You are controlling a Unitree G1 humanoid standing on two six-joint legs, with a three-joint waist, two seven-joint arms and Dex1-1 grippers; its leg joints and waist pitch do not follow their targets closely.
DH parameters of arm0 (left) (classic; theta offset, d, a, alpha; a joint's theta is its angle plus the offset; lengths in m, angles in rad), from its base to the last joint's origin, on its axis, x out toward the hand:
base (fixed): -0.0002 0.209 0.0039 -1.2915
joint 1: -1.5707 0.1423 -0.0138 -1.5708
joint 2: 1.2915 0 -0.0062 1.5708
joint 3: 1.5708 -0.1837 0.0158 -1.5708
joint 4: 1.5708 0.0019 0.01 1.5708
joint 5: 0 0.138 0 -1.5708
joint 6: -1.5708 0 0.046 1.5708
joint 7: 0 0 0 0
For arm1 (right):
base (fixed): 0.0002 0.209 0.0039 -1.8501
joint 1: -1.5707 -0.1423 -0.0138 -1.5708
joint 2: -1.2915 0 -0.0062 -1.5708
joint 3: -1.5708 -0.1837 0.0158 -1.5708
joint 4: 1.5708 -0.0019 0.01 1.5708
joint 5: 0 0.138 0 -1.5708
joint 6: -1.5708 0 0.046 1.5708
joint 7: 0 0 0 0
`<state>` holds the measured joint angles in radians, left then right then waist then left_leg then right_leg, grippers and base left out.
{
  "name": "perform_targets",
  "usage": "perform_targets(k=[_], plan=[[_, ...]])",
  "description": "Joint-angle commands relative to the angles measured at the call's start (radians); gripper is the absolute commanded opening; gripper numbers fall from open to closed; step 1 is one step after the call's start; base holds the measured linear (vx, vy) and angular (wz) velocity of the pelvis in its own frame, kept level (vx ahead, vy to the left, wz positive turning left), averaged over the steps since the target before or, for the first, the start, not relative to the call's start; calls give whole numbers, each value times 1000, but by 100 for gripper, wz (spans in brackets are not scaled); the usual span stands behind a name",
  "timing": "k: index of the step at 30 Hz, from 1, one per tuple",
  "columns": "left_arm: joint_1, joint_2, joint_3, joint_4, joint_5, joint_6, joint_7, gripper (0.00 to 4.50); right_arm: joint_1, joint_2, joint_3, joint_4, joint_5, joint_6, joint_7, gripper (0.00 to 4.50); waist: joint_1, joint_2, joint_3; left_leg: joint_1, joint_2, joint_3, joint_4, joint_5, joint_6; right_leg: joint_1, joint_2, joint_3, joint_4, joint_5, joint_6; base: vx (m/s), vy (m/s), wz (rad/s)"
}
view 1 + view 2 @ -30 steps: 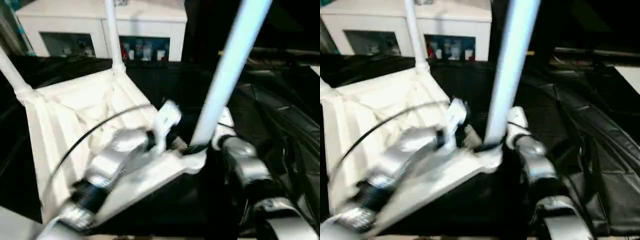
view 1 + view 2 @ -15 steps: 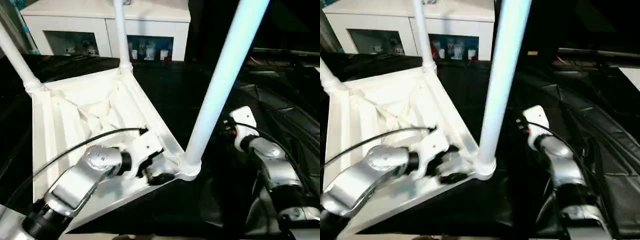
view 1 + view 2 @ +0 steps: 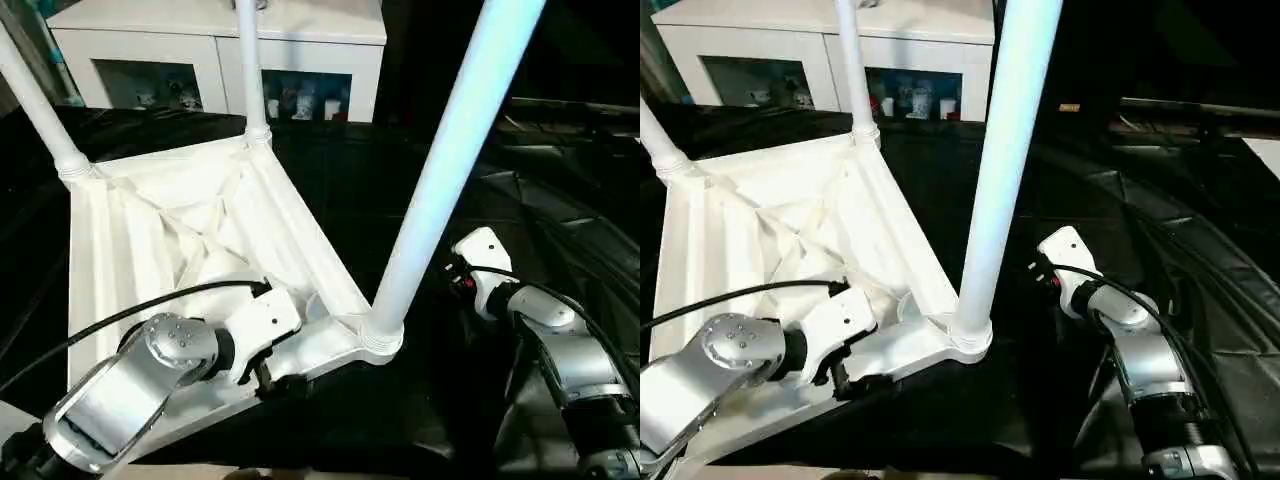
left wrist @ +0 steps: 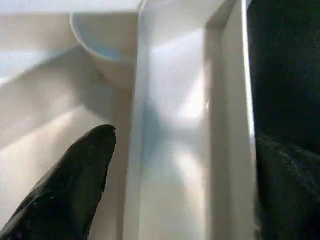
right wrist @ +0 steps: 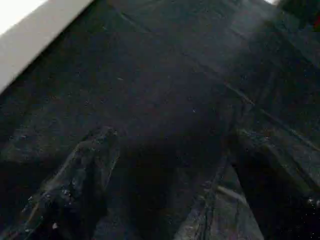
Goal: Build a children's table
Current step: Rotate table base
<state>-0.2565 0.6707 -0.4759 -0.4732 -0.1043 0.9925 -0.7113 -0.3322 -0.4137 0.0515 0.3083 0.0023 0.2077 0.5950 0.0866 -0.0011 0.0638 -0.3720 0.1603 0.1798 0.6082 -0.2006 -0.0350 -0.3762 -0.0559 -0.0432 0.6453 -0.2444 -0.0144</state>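
Note:
The children's table lies upside down on black cloth, its ribbed white top (image 3: 160, 230) facing up. Three white legs stand in corner sockets: a thick-looking near one (image 3: 440, 180), one at the back (image 3: 250, 70) and one at the far left (image 3: 35, 105). My left gripper (image 3: 275, 383) sits at the top's near rim, left of the near leg's socket (image 3: 378, 335). It is open, with one black finger (image 4: 75, 175) inside the rim wall and the other outside it. My right gripper (image 5: 172, 136) hangs open over the cloth to the right of the near leg, holding nothing.
A white cabinet (image 3: 215, 40) with glass-fronted compartments stands behind the table. Black cloth (image 3: 330, 170) covers the surface, with raised folds on the right (image 3: 1200, 250). A black cable (image 3: 130, 315) arcs over my left forearm.
Both grippers have drawn back from the near leg's base. The left slid along the near rim toward me, and the right moved off to the right. The camera also shifted.

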Motion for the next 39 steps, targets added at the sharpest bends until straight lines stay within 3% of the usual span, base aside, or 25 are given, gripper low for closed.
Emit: perform_targets(k=[1, 7, 12, 16, 21, 23, 24, 26, 29, 39], plan=[[5, 12, 3, 33, 52, -20, 53, 444, 12, -14, 10, -39, 4, 20, 16, 383, -1, -8, -57, 7, 64, -26, -70, -90, 37, 38, -83, 53, -85, -88, -215, 0, 0, 0], [5, -18, 65, 86, 32, -74, 59, 428, 20, -18, 14, -70, 9, 43, 18, 383, -1, -8, -56, 10, 64, -27, -73, -126, 24, 36, -85, 54, -92, -144, -204, 0, 0, 0], [2, 1, 83, 109, 8, -108, 25, 373, 25, -22, 11, -80, 7, 54, 22, 383, -1, -8, -59, 8, 63, -27, -71, -91, 34, 36, -84, 54, -86, -91, -206, 0, 0, 0], [-8, 7, 92, 151, -3, -165, 2, 356, 34, -25, 12, -87, 4, 60, 22, 383, 1, -7, -61, 8, 62, -26, -69, -74, 43, 37, -84, 53, -82, -47, -218, 0, 0, 0], [-27, 3, 88, 221, -1, -269, -31, 328, 38, -25, 12, -88, 2, 63, 19, 383, 0, -6, -61, 10, 64, -27, -70, -90, 36, 38, -85, 54, -82, -62, -216, 0, 0, 0], [-37, -5, 86, 257, 0, -333, -49, 318, 40, -24, 12, -89, 1, 65, 17, 383, 2, -6, -60, 9, 61, -26, -69, -89, 39, 37, -85, 55, -85, -63, -213, 0, 0, 0], [-63, -24, 70, 339, 6, -441, -85, 318, 46, -25, 13, -88, -3, 65, 14, 383, 3, -4, -59, 8, 58, -26, -69, -88, 41, 36, -83, 54, -89, -67, -206, 0, 0, 0], [-75, -35, 59, 379, 9, -469, -97, 315, 49, -26, 14, -87, -5, 64, 12, 383, 6, -2, -63, 17, 64, -25, -69, -100, 30, 33, -85, 56, -85, -58, -208, 0, 0, 0], [-99, -44, 27, 441, 31, -574, -135, 312, 53, -30, 11, -94, -5, 70, 9, 383, 7, 1, -63, 14, 65, -27, -71, -103, 26, 36, -87, 54, -83, -42, -211, 0, 0, 0], [-156, -108, -3, 542, 43, -682, -172, 310, 60, -34, 4, -99, -6, 72, -2, 383, 23, 2, -66, 17, 69, -25, -70, -99, 20, 38, -91, 55, -77, 1, -224, 0, 0, 0]])
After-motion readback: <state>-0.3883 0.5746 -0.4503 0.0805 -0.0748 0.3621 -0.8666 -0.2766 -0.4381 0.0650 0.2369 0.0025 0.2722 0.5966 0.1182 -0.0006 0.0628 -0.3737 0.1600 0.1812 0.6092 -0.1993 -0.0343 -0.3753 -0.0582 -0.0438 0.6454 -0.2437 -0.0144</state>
